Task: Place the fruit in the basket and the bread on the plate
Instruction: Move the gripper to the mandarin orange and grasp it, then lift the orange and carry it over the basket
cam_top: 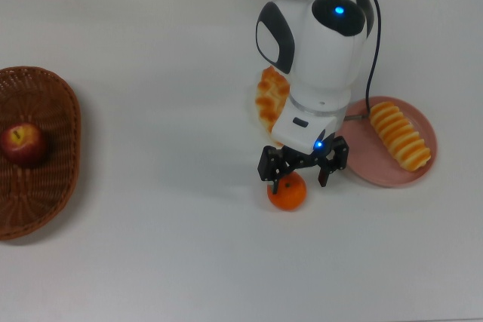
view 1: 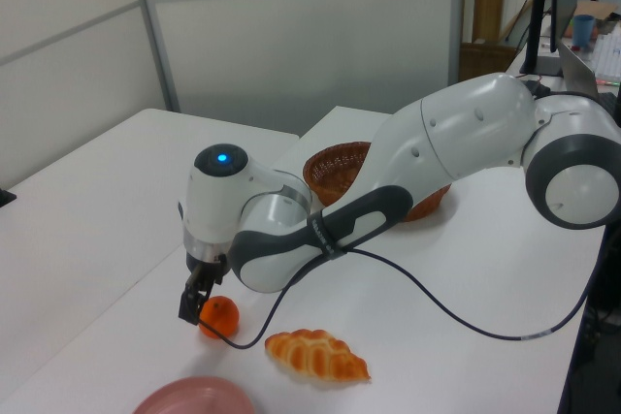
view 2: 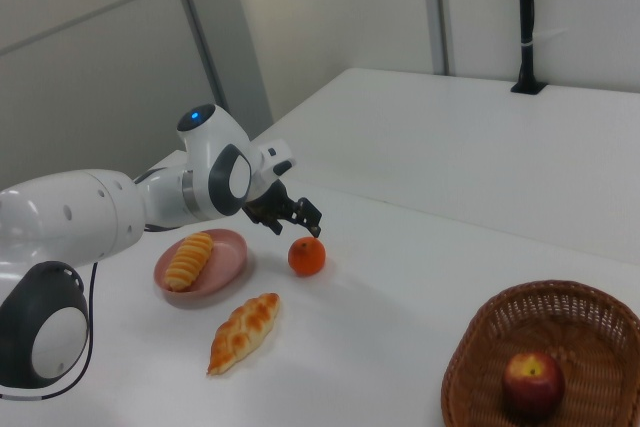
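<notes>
My gripper (cam_top: 300, 177) is open and hangs just over the orange mandarin (cam_top: 287, 194), nothing between its fingers. From the side, the gripper (view 2: 297, 215) sits slightly above and left of the mandarin (view 2: 307, 256). The ribbed bread (cam_top: 401, 136) lies on the pink plate (cam_top: 375, 169) at the top view's right. The braided bread (cam_top: 266, 100) lies on the table, half hidden by my arm, and shows whole in the right view (view 2: 243, 331). The red apple (cam_top: 23, 143) sits in the wicker basket (cam_top: 70, 130) at the top view's left.
My arm's body covers the table between the braided bread and the plate in the top view. A black cable (view 1: 437, 322) runs from the arm across the table in the left view. The left view also shows the basket (view 1: 335, 168) behind my arm.
</notes>
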Action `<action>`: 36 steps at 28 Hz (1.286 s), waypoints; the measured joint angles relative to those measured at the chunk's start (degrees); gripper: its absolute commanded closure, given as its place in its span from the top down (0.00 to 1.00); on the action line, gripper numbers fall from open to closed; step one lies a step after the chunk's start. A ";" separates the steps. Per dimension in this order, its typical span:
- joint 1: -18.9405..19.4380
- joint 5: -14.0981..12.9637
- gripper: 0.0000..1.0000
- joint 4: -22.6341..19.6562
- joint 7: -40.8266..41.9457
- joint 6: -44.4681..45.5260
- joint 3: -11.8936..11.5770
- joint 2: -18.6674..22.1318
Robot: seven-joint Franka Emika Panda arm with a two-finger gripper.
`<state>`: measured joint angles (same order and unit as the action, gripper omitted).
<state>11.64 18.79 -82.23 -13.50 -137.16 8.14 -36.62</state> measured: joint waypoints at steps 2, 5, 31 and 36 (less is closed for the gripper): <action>0.00 0.92 1.00 -0.48 0.07 0.00 -0.39 -0.53; 0.00 2.35 1.00 -1.42 0.12 0.00 -0.87 -0.87; -1.57 5.83 0.00 -1.96 -4.42 -0.05 -2.10 -0.58; -7.48 -0.35 0.00 -0.85 -4.90 -0.05 -2.73 2.65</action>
<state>4.15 18.44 -83.07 -18.41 -137.21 5.41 -33.97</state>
